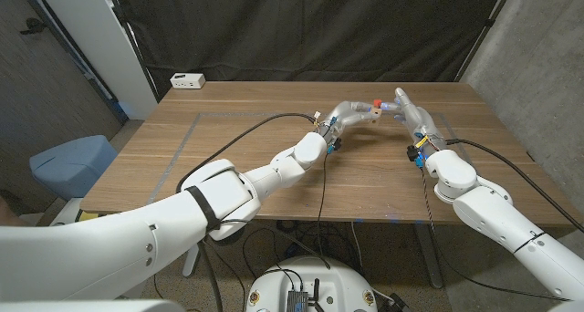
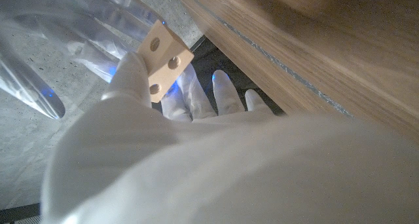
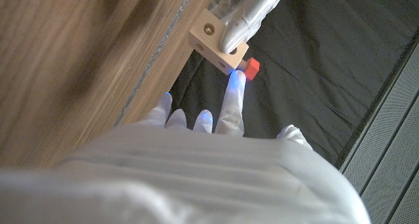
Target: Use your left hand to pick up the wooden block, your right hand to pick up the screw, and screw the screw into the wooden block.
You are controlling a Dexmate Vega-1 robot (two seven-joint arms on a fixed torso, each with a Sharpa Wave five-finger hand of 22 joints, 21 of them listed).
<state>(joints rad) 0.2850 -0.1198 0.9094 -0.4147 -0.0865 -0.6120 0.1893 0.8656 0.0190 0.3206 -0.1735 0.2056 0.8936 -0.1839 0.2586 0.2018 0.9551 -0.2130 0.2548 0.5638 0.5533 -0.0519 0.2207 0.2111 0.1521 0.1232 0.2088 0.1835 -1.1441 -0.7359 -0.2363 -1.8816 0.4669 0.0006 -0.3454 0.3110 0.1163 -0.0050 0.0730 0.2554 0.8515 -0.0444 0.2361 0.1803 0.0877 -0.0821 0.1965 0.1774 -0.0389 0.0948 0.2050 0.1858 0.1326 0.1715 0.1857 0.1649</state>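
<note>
We are gripping the wooden block [image 1: 375,114] aloft in our left hand [image 1: 339,117], holes exposed, while our right hand [image 1: 408,111] is touching the red-headed screw [image 3: 249,68] with one fingertip above the worktop [image 1: 246,157].

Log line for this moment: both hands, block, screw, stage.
left hand: holds wooden block | right hand: fingertip on red-headed screw | screw at block face | both raised above table | stage: screwing in

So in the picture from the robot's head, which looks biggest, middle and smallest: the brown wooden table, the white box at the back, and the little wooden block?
1. Brown wooden table, by far the largest.
2. White box at the table's far left corner.
3. Small pale wooden block, held up between the two hands; it looks smallest, though partly covered by fingers.
</note>
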